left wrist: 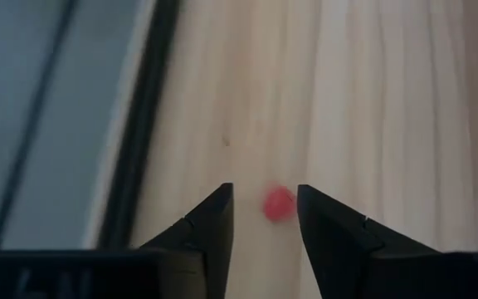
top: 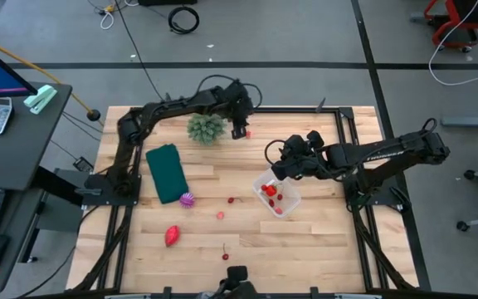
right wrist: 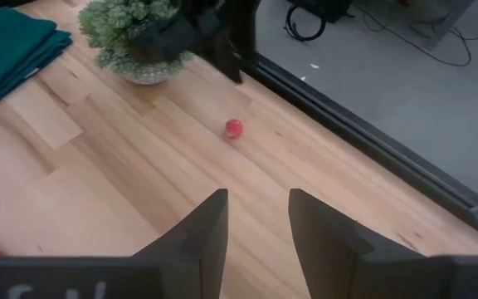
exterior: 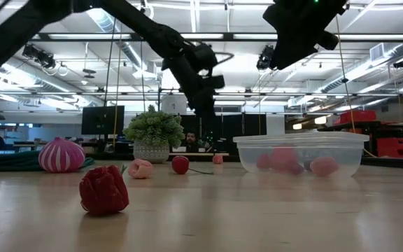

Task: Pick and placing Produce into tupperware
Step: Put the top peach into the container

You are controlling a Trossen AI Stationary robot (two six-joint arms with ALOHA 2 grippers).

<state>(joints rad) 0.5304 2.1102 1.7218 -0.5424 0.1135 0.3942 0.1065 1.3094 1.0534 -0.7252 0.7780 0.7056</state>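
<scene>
Left wrist view: I'm hovering the left gripper (left wrist: 262, 218), fingers spread, over a small red berry (left wrist: 278, 203); right gripper (right wrist: 257, 220), also spread, is waiting above the tupperware (top: 290, 202).

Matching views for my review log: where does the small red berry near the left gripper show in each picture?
High: red berry beside the left gripper, near the far edge.
Low: likely the small one, far back.
Left wrist: between the open fingers.
Right wrist: centre.
Shared landmark: spiky green plant.

No text, label, brand or number can be read anywhere.
</scene>
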